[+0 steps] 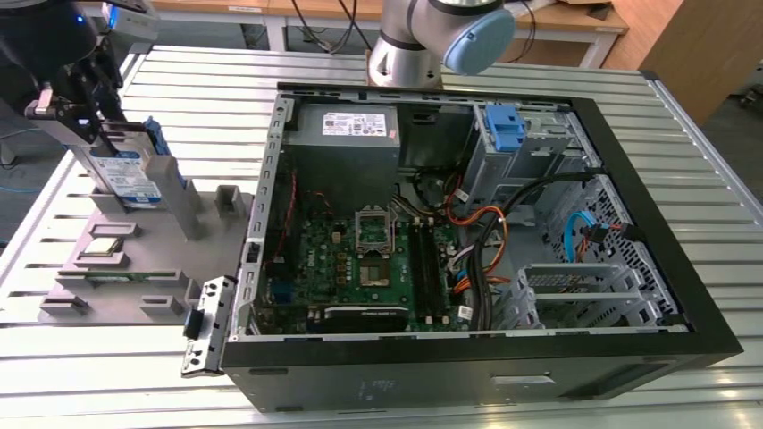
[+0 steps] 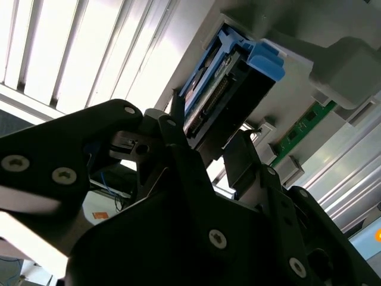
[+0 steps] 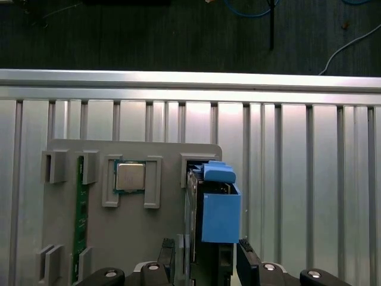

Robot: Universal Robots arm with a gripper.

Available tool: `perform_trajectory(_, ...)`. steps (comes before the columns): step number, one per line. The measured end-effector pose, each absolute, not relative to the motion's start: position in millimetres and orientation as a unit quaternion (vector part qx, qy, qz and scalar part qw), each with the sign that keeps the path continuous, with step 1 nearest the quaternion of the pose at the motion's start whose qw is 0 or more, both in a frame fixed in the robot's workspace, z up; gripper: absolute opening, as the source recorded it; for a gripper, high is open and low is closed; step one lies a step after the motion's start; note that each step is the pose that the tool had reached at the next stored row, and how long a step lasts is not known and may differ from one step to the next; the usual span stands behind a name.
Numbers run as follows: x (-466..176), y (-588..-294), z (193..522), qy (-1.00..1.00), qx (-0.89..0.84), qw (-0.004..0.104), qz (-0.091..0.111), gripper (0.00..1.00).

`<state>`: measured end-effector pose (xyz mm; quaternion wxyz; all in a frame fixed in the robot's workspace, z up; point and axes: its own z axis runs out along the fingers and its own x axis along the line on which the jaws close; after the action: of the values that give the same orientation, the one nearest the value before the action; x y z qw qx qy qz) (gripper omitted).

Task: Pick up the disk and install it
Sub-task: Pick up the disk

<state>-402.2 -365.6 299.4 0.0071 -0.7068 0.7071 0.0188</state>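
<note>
Where the arm reaches down at the far end of the exterior view's left, the gripper [image 1: 105,143] is part open around the disk [image 1: 129,174], its black fingers [image 2: 172,128] facing the two broad faces in the second wrist view. The disk stands on edge, slightly tilted, with its lower part in a slot of the grey holder [image 1: 179,268] and its blue bracket [image 3: 220,214] uppermost in the first wrist view. Just beside it in the holder lies a processor chip [image 3: 130,177] in its own recess, and beyond that a green memory stick [image 3: 80,214] stands on edge. To the exterior view's right of the holder, an open computer case [image 1: 477,357] lies on its side on the slatted metal table [image 1: 477,71]. In its far right corner a lone blue bracket [image 1: 507,125] sits in a drive bay, near the grey power supply [image 1: 346,134].
</note>
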Motion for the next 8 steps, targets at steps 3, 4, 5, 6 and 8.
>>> perform_trajectory(3, -402.2, -365.4, 299.3, 0.707, -0.707, 0.009, 0.021, 0.53)
perform_trajectory(4, -402.2, -365.4, 299.2, 0.707, -0.707, 0.009, 0.021, 0.53)
perform_trajectory(5, -402.2, -365.5, 299.3, 0.707, -0.707, 0.009, 0.021, 0.53)
perform_trajectory(6, -402.2, -365.5, 299.3, 0.707, -0.707, 0.009, 0.021, 0.53)
perform_trajectory(8, -402.2, -365.5, 299.3, 0.707, -0.707, 0.010, 0.021, 0.53)
